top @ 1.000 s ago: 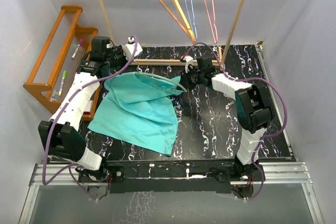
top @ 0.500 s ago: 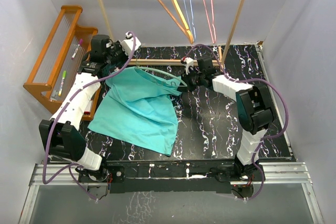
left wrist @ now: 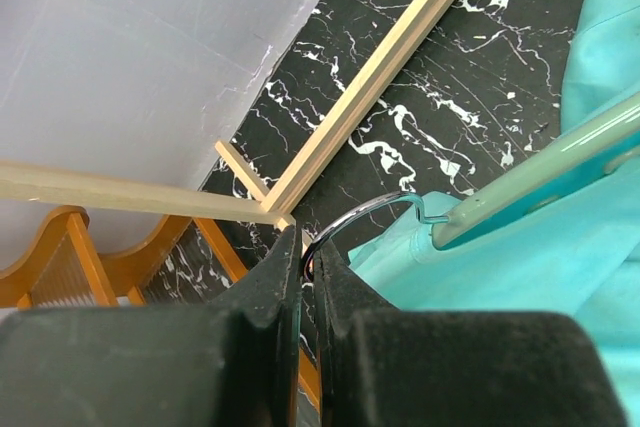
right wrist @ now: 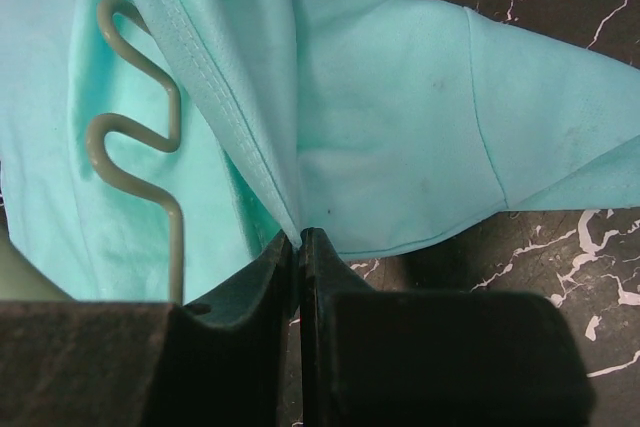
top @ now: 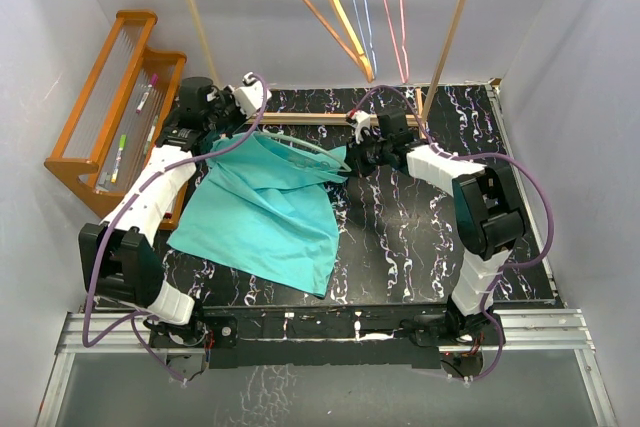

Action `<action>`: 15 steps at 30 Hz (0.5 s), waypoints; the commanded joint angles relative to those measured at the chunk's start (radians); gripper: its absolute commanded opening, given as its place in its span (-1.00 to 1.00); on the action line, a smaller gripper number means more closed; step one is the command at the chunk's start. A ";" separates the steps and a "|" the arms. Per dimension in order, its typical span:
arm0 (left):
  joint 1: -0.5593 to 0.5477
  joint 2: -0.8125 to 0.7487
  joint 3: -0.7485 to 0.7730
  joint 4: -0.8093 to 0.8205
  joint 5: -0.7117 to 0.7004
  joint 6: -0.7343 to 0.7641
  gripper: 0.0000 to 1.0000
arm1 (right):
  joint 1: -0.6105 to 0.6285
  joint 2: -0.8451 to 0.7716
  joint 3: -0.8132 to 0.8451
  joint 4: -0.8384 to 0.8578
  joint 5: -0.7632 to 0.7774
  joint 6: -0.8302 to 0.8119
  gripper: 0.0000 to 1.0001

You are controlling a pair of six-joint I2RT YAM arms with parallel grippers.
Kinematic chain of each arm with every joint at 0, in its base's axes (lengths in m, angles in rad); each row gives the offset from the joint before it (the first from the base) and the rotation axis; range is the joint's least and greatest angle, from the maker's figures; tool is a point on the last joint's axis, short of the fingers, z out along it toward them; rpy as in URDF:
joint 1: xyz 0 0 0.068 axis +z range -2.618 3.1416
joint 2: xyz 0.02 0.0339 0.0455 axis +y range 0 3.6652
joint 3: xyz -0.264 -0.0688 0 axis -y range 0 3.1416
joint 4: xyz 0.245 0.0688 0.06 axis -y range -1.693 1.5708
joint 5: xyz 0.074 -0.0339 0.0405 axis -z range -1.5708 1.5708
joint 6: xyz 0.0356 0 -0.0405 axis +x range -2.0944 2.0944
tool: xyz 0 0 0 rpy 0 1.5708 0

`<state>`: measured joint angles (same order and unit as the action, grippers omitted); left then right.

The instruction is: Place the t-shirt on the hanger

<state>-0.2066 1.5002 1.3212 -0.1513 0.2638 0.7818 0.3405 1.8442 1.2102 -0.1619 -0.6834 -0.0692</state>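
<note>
- Broadly, we see a black, white-veined surface [top: 430, 247] filling the view from above, with both arms reaching toward its far side.
- We find the t-shirt [top: 265, 217] on the left-centre of that surface: its near part lies spread flat, and its far edge is drawn up between the two claws.
- We note a wooden rack [top: 95, 122] standing off the left edge of the surface, beside the left arm.
- We count three spare hangers at the back, above the far edge: an orange wooden hanger [top: 325, 7], a blue wire hanger [top: 358, 2] and a pink wire hanger [top: 397, 17].
- We see a wooden strip [top: 300, 119] lying along the far side of the surface, just behind the shirt.
- We place the hanger [left wrist: 545, 169] at the shirt's far edge, partly covered by cloth; one pale arm emerges from the fabric, and its wavy notched end rests against the cloth near the right claw.
- We see the left claw [left wrist: 308, 252] closed tight on the hanger's chrome hook [left wrist: 372, 211], at the far left of the shirt.
- We see the right claw [right wrist: 298, 239] pinched on a stitched fold of the shirt's edge, at its far right corner.
- We spot a pink-capped marker [top: 147, 93] lying on the rack.
</note>
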 commanded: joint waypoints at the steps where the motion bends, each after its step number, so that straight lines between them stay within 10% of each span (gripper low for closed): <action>1: 0.014 -0.030 -0.003 0.132 -0.100 0.052 -1.00 | -0.018 -0.059 -0.009 0.001 0.006 0.000 -0.84; 15: 0.013 -0.014 0.138 0.148 -0.044 -0.189 -1.00 | -0.017 -0.041 -0.010 -0.006 -0.014 -0.006 -0.84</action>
<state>-0.2070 1.5024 1.3785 -0.0849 0.2493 0.6579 0.3382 1.8324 1.1999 -0.1600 -0.6960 -0.0692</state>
